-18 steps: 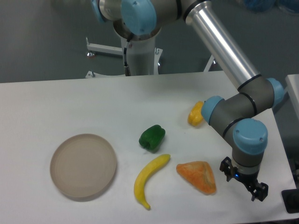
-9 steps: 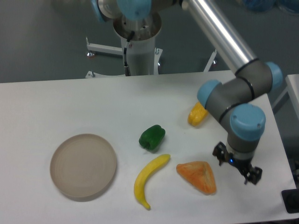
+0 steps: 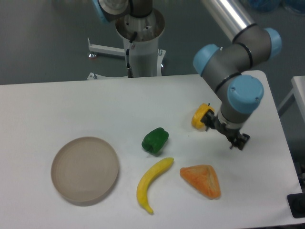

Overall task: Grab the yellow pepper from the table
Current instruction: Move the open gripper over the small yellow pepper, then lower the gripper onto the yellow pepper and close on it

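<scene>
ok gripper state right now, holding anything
Gripper: jaws open, holding nothing, moving toward the yellow pepper, which sits on the table; whether the fingers are touching it can't be told from this angle.

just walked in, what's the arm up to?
The arm's gripper is moving toward the yellow pepper near the right side of the table, but the pepper sits on the tabletop, not lifted. Whether the fingers are touching it can't be told from this angle. The green pepper, banana, orange wedge and round plate lie untouched toward the front.
</scene>
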Available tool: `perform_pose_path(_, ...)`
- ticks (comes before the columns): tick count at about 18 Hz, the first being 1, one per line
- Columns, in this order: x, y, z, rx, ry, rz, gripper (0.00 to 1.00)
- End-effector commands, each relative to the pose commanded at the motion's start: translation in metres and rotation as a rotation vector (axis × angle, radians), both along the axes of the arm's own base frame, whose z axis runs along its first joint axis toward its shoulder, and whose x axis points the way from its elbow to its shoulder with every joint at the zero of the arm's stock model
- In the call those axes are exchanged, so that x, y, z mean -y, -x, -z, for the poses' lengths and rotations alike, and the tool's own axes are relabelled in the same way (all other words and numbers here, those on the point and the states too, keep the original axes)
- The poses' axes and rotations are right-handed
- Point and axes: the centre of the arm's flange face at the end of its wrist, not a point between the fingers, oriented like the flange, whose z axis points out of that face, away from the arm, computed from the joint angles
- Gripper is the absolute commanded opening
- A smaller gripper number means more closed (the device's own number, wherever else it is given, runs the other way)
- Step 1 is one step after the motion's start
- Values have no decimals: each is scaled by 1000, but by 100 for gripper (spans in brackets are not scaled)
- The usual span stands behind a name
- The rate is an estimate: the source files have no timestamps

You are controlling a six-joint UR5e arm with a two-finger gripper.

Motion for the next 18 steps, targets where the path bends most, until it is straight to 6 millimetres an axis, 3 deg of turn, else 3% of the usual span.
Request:
perform_pose_path(5,30,-19,22,-13,101,22,100)
perform_pose_path(11,37,-25,47,-36,93,27,100)
perform_pose_path(18,43,-30,53,-60,78,66,100)
